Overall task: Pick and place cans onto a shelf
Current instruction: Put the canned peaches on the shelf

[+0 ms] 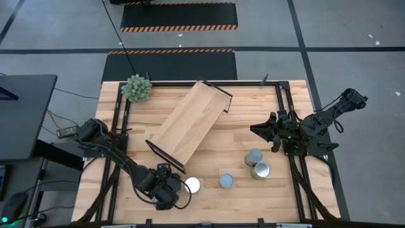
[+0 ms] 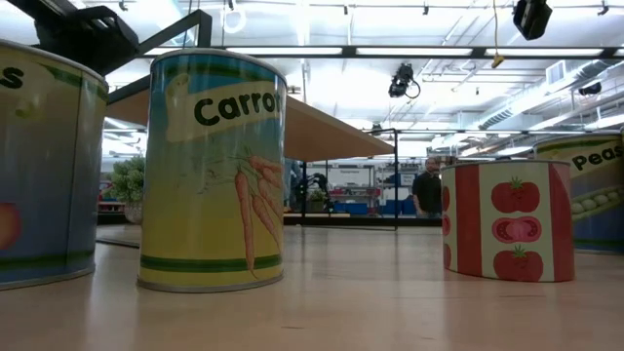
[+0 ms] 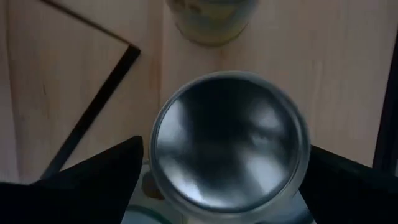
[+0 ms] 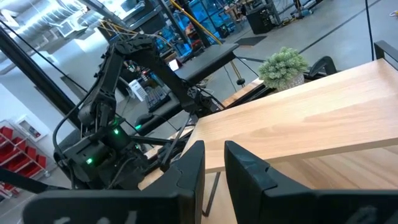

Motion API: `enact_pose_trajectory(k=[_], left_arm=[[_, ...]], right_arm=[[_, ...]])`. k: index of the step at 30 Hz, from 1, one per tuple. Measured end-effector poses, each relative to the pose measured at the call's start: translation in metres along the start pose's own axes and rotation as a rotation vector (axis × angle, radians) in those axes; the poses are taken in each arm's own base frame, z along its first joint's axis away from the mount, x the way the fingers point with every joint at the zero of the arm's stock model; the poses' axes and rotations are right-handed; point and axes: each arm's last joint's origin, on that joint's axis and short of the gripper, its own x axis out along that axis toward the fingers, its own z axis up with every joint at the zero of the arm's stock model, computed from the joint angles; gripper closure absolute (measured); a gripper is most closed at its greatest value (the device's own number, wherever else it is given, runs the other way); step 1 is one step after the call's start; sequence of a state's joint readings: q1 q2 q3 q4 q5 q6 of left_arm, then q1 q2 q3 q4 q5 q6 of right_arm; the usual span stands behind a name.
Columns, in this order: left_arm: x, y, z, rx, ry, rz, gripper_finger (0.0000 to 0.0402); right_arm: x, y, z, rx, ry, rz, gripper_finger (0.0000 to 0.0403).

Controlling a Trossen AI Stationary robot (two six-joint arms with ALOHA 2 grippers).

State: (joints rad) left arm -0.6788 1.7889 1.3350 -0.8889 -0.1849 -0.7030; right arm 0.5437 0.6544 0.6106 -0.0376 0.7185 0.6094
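Observation:
Several cans stand upright on the tabletop near its front edge. One with a pale top point(image 1: 192, 185) fills the left wrist view as a silvery round top point(image 3: 230, 140). My left gripper point(image 1: 178, 189) points down over it, open, with a finger point(image 3: 102, 177) on either side of its rim; no touch shows. Three more cans point(image 1: 226, 181) point(image 1: 254, 157) point(image 1: 260, 170) stand to its right, seen low as a carrot can point(image 2: 210, 171) and a tomato can point(image 2: 507, 219). The shelf point(image 1: 190, 120) stands slantwise mid-table on its black frame ends. My right gripper point(image 4: 214, 165) hovers partly open at the right.
A spiky green plant point(image 1: 137, 87) sits at the far left corner. Black rails point(image 1: 118, 126) run along the table's left and right sides. The shelf's near frame end point(image 3: 93, 106) is close beside the can under my left gripper. A person point(image 2: 426, 190) stands far behind the table.

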Motion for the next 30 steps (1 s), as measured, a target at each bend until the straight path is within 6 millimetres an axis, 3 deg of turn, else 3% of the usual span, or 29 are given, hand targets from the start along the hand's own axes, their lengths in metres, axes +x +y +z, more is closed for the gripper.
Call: enact_pose_trajectory(k=[6,12,17,23,30], left_arm=[[0.000,-0.002,0.003,0.010,-0.029,-0.021,0.0023],[0.000,-0.002,0.003,0.002,-0.018,-0.037,0.0084],[-0.007,-0.001,0.003,-0.069,-0.014,-0.072,0.0084],[-0.042,0.006,0.005,-0.181,-0.040,-0.192,0.0084],[-0.101,0.021,0.019,-0.243,-0.091,-0.298,0.0084]], right_arm=[[0.000,0.000,0.000,-0.003,0.000,0.000,0.0334],[0.000,0.000,0.000,-0.003,0.000,0.000,0.0334],[0.000,0.000,0.000,-0.003,0.003,0.004,0.0334],[0.000,0.000,0.000,-0.009,0.004,0.004,0.0334],[0.000,0.000,0.000,-0.011,0.005,0.006,0.0334]])
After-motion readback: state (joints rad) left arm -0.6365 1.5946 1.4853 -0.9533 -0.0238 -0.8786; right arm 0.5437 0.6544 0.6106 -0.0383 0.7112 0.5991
